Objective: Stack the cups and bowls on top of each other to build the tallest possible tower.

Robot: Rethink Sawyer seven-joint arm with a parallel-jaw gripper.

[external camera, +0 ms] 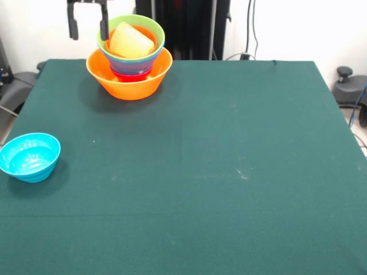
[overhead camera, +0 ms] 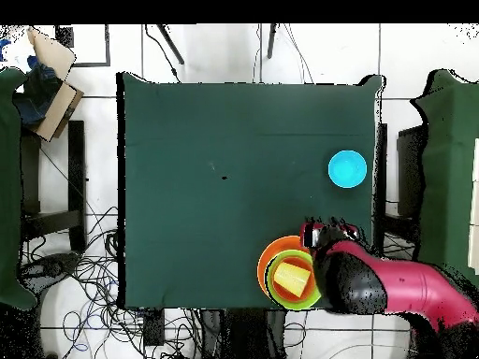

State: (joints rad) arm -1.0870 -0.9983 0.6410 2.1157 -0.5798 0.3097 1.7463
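Fetching the loose cyan bowl (external camera: 30, 156) at the table's (external camera: 229, 189) left edge looks next: grip its thin glossy rim, lift level. Gripper (external camera: 88, 24) hangs open, empty, beside the tower (external camera: 129, 57) at the far-left corner. Ridged pale-yellow tumbler (external camera: 131, 41) lies tilted in the lime bowl (external camera: 152, 35).
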